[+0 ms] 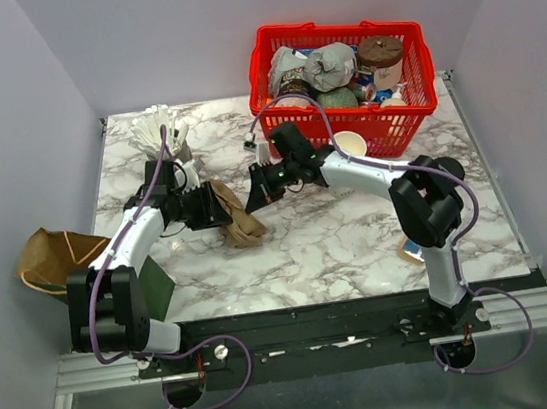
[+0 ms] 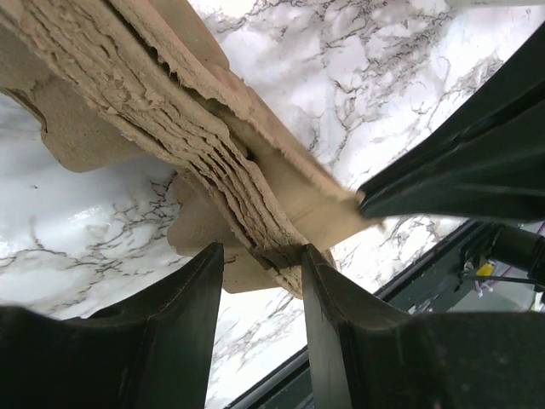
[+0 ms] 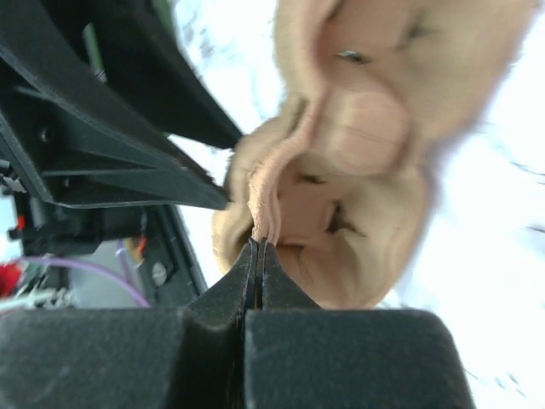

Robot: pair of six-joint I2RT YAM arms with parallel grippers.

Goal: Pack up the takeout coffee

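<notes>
Carriers [image 1: 238,219], a nested pulp stack, are found at the left-centre of the tabletop [image 1: 339,241], between both arms. The right gripper [image 3: 258,251] is clenched on 1 thin edge. The left gripper [image 2: 260,264] straddles the stack, but whether it is clamped cannot be told. 1 carrier should be peeled away slowly while the rest are pinned firmly, so that 2 are not lifted together.

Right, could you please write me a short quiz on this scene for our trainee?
1. True or false: the right gripper is open.
2. What does the left gripper straddle? A) a spoon B) the stack of pulp cup carriers C) a plate
3. Fill in: the paper cup stands on the table just in front of the red ____.
Key: 1 false; 2 B; 3 basket.
</notes>
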